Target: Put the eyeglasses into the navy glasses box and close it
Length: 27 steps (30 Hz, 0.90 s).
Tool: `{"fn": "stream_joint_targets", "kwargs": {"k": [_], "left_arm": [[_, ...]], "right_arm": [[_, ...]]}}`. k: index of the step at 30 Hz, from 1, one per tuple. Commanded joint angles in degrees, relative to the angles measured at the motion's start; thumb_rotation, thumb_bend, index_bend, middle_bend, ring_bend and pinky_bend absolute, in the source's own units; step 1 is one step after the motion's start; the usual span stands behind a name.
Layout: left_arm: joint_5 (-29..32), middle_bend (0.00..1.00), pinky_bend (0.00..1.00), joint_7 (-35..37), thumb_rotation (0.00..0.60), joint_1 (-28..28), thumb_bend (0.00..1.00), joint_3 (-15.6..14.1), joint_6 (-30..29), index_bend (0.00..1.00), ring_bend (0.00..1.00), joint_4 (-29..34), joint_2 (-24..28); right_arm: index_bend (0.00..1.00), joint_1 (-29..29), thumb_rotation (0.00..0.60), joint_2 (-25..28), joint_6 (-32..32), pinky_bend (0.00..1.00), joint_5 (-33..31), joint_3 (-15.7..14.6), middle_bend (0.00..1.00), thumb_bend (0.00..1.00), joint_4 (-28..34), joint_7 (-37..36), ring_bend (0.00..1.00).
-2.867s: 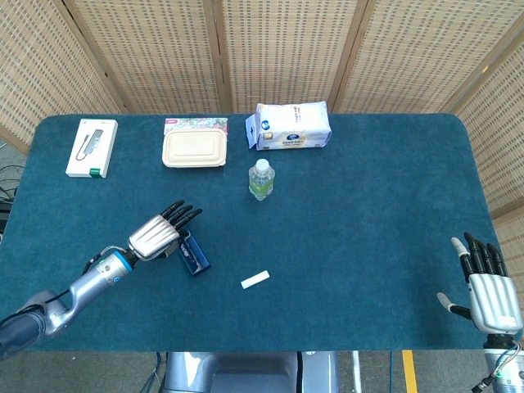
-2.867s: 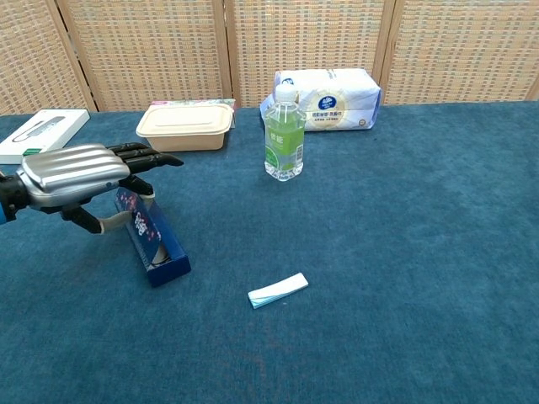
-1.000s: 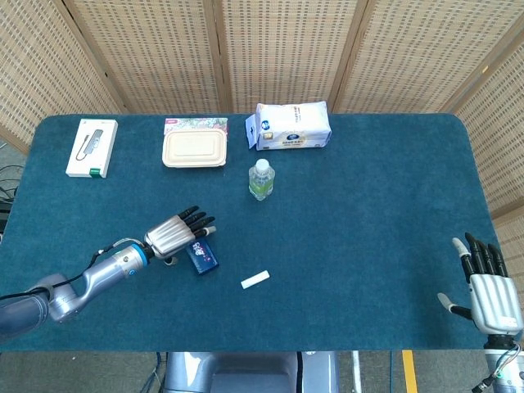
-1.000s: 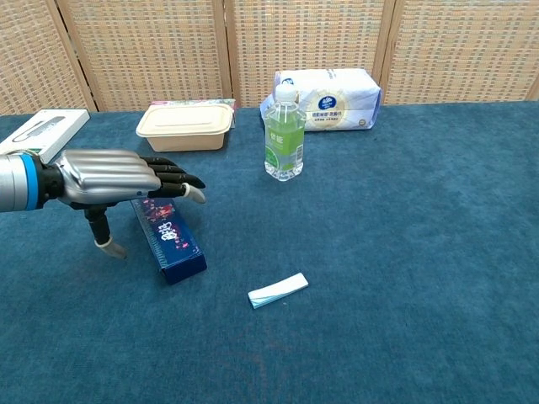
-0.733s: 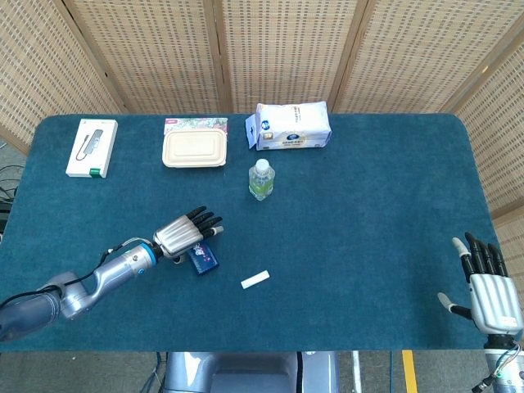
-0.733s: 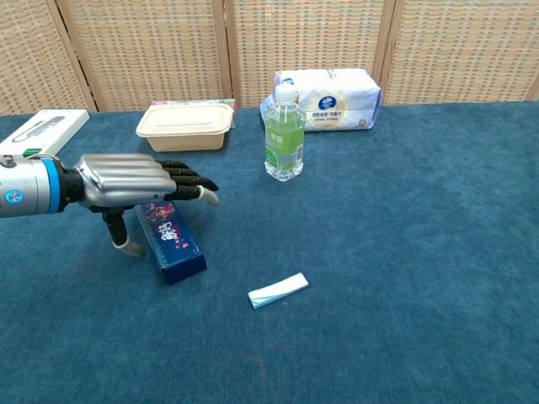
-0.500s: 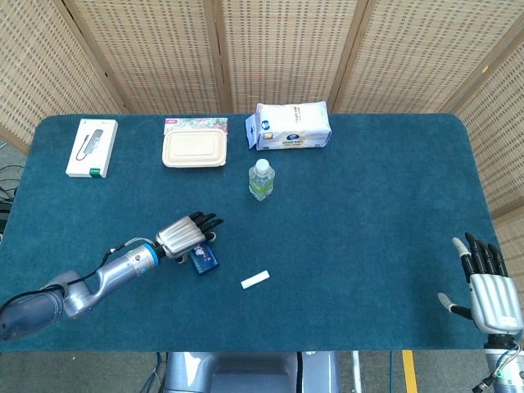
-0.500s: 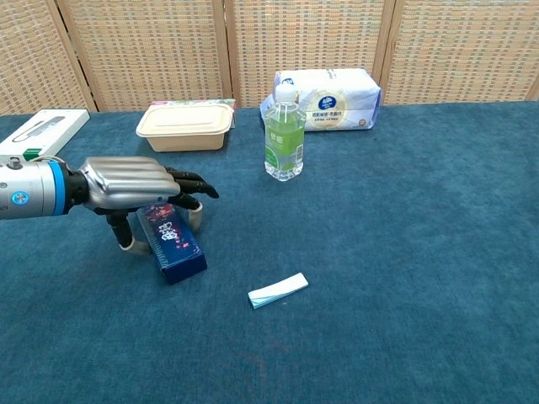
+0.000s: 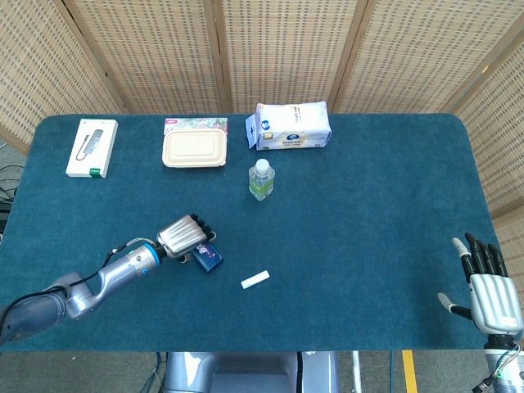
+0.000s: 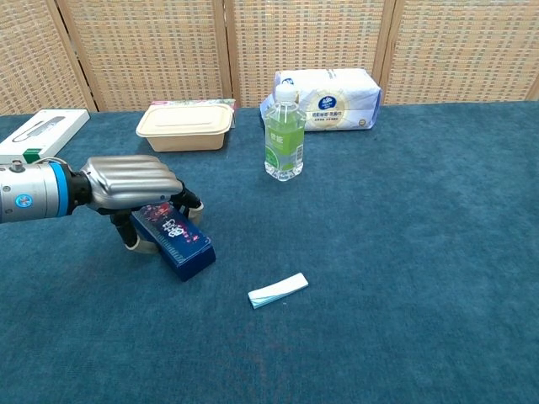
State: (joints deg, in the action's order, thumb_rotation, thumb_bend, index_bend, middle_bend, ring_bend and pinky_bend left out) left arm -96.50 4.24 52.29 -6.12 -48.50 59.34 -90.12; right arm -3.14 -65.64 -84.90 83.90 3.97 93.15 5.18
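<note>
The navy glasses box (image 9: 210, 257) (image 10: 180, 239) lies closed on the blue table, front left of centre. My left hand (image 9: 182, 236) (image 10: 130, 182) sits on its far end, fingers curled down over one side and thumb on the other, gripping it. No eyeglasses show in either view. My right hand (image 9: 491, 295) hangs at the table's front right corner, fingers straight and apart, holding nothing; the chest view does not show it.
A green water bottle (image 9: 261, 179) (image 10: 285, 135) stands mid-table. Behind it lie a tissue pack (image 9: 293, 125), a beige lunch box (image 9: 194, 150) and a white carton (image 9: 92, 147). A small white strip (image 9: 255, 279) (image 10: 279, 290) lies right of the navy box.
My left hand's fingers have curled down from flat onto the navy box. The box has turned and slid a little to the right and nearer. The right hand has not moved.
</note>
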Motion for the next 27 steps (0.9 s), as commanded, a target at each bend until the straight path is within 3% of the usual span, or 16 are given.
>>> {"fn": "stream_joint_targets", "kwargs": {"k": [1, 3, 6, 9, 16, 22, 27], "left_arm": [[-0.27, 0.17, 0.31, -0.25, 0.6, -0.1, 0.19, -0.21, -0.31, 0.42, 0.21, -0.23, 0.01], [-0.34, 0.03, 0.2, -0.44, 0.6, -0.1, 0.09, -0.29, -0.39, 0.22, 0.06, -0.09, 0.21], [0.0, 0.0, 0.04, -0.74, 0.6, -0.09, 0.01, -0.26, -0.08, 0.02, 0.0, 0.96, 1.11], [0.92, 0.0, 0.0, -1.9, 0.6, -0.54, 0.0, 0.44, -0.86, 0.0, 0.0, 3.97, 3.18], [8.92, 0.0, 0.0, -10.51, 0.6, -9.1, 0.0, 4.54, -12.74, 0.0, 0.0, 21.61, 18.15], [18.08, 0.0, 0.0, -15.69, 0.6, -18.18, 0.0, 4.62, -19.97, 0.0, 0.0, 32.14, 27.55], [25.61, 0.0, 0.0, -17.79, 0.6, -25.22, 0.0, 4.35, -25.57, 0.0, 0.0, 37.14, 31.22]], "right_arm": [[0.01, 0.0, 0.6, 0.01, 0.01, 0.0, -0.01, 0.0, 0.0, 0.21, -0.01, -0.04, 0.0], [0.01, 0.0, 0.6, 0.02, 0.02, 0.0, 0.01, -0.01, 0.0, 0.21, -0.02, -0.07, 0.0], [0.01, -0.04, 0.6, 0.03, 0.06, 0.0, -0.01, 0.02, 0.0, 0.21, 0.0, -0.03, 0.0], [0.01, -0.07, 0.6, 0.01, 0.12, 0.0, -0.08, 0.04, 0.0, 0.21, -0.09, 0.04, 0.0], [0.01, 0.0, 0.6, -0.02, -0.05, 0.0, 0.0, -0.01, 0.0, 0.21, 0.2, 0.44, 0.0], [0.02, 0.19, 0.6, -0.12, -0.45, 0.0, 0.18, -0.08, 0.0, 0.21, 0.13, 0.54, 0.0], [0.02, 0.24, 0.6, -0.15, -0.53, 0.0, 0.19, -0.09, 0.0, 0.21, 0.22, 0.8, 0.0]]}}
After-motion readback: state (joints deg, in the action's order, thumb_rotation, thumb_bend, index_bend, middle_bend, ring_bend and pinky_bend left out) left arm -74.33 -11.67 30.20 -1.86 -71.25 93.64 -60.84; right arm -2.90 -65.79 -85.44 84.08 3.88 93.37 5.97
